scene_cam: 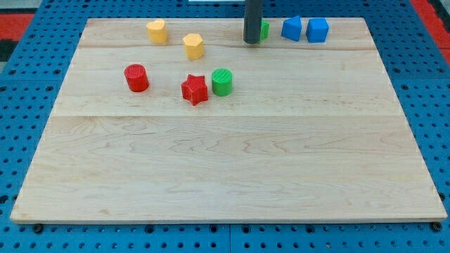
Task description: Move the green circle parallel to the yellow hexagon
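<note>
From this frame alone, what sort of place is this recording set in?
Most likely a robotics lab bench: a pale wooden board lies on blue perforated matting, small coloured blocks such as the green circle and yellow hexagon are scattered on it, and my tip rests near the view's top.

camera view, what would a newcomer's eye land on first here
The dark rod comes down at the view's top centre, my tip resting just left of a green block it partly hides. Next, the tight cluster in the upper middle of the wooden board: the green circle beside the red star, with the yellow hexagon above them.
</note>
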{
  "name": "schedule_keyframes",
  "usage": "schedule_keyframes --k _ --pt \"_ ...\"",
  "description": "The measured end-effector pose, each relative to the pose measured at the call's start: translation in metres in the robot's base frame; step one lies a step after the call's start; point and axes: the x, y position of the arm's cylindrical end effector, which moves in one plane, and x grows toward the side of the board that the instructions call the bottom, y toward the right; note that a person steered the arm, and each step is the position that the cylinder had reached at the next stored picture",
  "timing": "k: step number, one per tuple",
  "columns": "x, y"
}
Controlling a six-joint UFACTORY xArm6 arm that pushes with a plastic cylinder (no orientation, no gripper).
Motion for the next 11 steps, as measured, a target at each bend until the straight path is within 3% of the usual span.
schedule_keyframes --k 2,3,4,5,6,7,11 --pt "0.113 -0.006" --pt "0.157 -0.052" --pt "0.131 -0.110" --pt "0.121 -0.084" --pt "0.158 -0.093" --pt "0.171 -0.055" --pt "0.047 -0.050"
